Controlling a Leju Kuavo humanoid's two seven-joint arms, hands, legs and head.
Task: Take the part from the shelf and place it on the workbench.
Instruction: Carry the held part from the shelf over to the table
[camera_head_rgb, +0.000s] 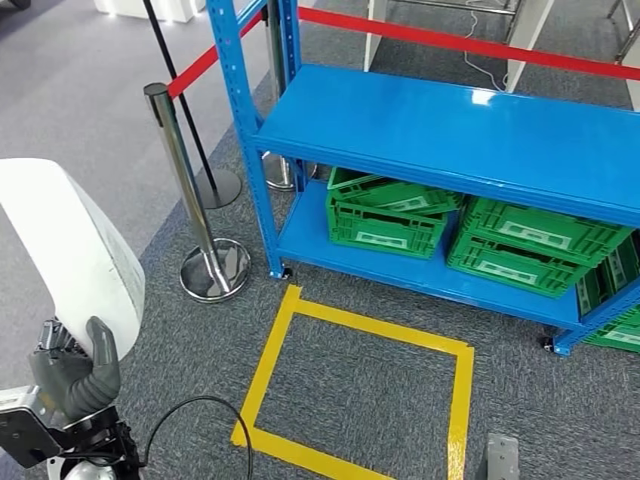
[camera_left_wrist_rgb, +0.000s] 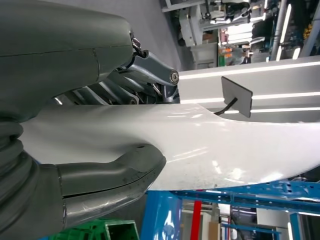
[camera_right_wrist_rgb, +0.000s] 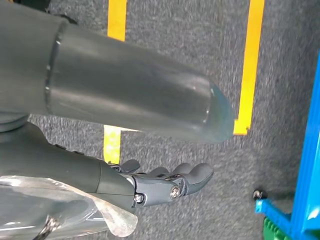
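Glossy white plastic part (camera_head_rgb: 72, 250); painted blue metal shelf (camera_head_rgb: 453, 135); chrome post (camera_head_rgb: 185, 180); rough carpet (camera_head_rgb: 362, 390).

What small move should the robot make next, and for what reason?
Probably turn away from the blue shelf toward the workbench, keeping the grip. The left robot hand already holds the white part off the shelf, the right robot hand hangs open, and no workbench is in sight.

The part (camera_head_rgb: 64, 250) is a big, smooth, white curved sheet. It stands up, off the blue shelf (camera_head_rgb: 453, 130), held from below.
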